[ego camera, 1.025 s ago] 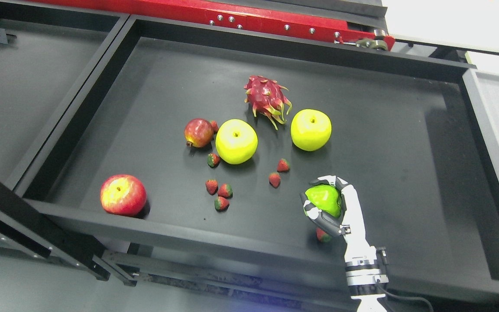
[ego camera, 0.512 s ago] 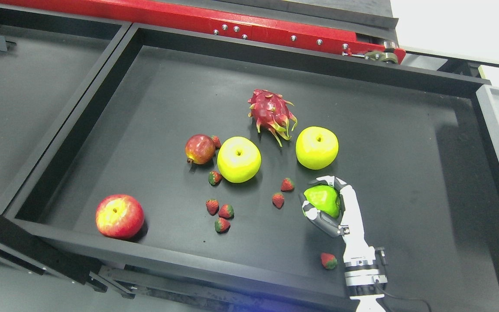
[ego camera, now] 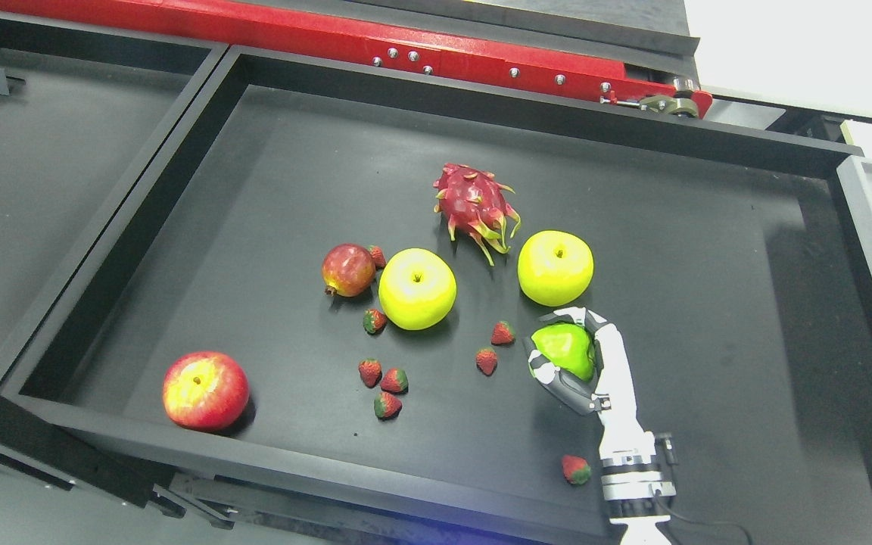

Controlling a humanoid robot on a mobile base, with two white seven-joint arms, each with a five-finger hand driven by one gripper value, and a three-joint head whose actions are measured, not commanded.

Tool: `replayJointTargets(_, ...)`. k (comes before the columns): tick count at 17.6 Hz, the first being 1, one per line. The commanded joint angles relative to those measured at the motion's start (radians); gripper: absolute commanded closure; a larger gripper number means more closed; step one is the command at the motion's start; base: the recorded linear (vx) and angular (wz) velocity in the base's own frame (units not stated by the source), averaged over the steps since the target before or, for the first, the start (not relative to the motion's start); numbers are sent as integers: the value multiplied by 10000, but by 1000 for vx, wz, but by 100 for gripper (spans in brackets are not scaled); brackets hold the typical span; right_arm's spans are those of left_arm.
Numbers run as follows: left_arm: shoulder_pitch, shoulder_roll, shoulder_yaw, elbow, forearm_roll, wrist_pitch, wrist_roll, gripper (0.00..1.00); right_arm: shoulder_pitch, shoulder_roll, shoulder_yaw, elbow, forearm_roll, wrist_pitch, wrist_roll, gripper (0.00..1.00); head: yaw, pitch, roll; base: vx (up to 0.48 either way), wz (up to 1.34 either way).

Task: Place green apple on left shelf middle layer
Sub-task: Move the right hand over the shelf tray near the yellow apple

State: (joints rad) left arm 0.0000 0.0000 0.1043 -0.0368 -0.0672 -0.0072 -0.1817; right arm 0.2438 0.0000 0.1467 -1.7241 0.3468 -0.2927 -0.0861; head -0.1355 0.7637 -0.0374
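Right robot hand (ego camera: 568, 356) grasps green apple (ego camera: 566, 350) above the tray (ego camera: 179, 446), near a yellow apple (ego camera: 555, 267). Apple roundish; stem end hidden by fingers (ego camera: 549, 371), so orientation unclear.

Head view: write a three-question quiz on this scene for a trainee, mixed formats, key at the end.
1. True or false: the right hand is closed around the green apple.
2. How many yellow apples lie in the tray? A) one B) two C) three
3. Fill in: the spiky pink fruit at the back of the group is a ______.

Key:
1. True.
2. B: one and another.
3. Dragon fruit.
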Motion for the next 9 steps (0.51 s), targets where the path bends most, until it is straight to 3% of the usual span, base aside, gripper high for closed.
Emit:
replayJointTargets(1, -215, 175, 0, 0, -3, -5, -8, 0, -426, -175, -254, 120, 182, 150, 2, 100, 0, 0, 0, 0, 0)
replayJointTargets(6, -215, 175, 0, 0, 13, -5, -8, 0, -2189, -175, -2292, 1331, 336, 962, 17, 100, 0, 0, 0, 0, 0)
replayJointTargets(9, -215, 175, 0, 0, -3, -5, -8, 0, -2515, -175, -2373, 1625, 291, 1147, 17, 100, 0, 0, 0, 0, 0)
